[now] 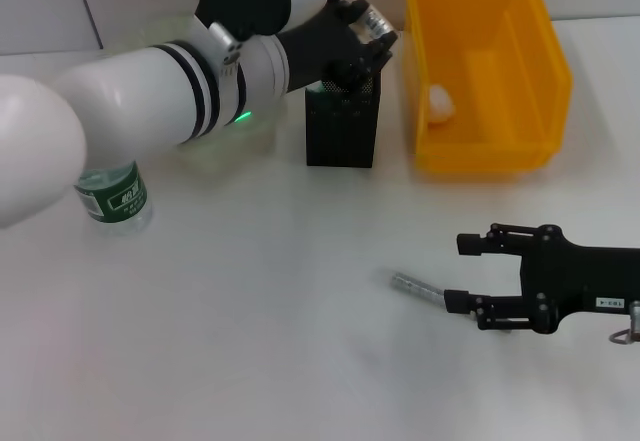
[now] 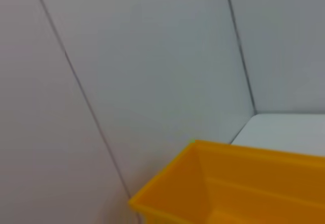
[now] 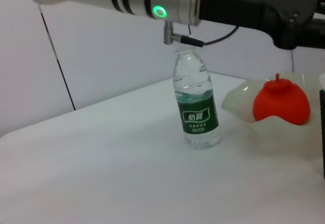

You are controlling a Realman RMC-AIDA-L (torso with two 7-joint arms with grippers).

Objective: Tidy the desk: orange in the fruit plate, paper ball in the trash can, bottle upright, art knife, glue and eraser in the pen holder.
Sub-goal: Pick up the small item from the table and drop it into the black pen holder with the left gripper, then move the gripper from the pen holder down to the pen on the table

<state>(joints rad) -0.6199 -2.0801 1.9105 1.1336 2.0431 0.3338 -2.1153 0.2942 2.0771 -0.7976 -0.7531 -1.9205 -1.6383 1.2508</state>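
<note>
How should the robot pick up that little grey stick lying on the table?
Grip the glue across its thin middle, coming straight down from above. It lies flat on the table, so only its two long sides are free to pinch. The right gripper is open above its darker end.

green label with white Chinese characters "怡寶" on the bottle [image 3: 197, 107]

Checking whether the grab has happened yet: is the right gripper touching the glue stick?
Apart. The head view shows the glue passing behind a fingertip of the right gripper, which is open and still well above the table.
</note>
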